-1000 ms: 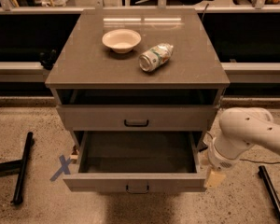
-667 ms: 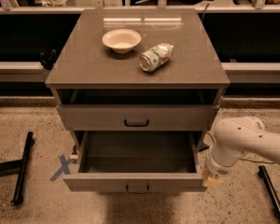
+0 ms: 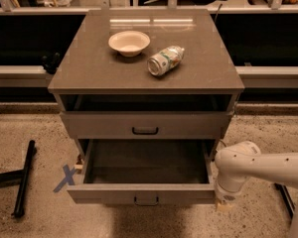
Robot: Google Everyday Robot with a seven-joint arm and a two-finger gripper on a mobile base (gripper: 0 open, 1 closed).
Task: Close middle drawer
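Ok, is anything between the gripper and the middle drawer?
Nothing: in the camera view the gripper sits right beside the pulled-out middle drawer, at the right end of its front panel, no object between them.

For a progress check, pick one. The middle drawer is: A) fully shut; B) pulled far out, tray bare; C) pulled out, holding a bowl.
B: the middle drawer stands far out, tray bare; the bowl sits on the cabinet top; the gripper is at the drawer's right front corner.
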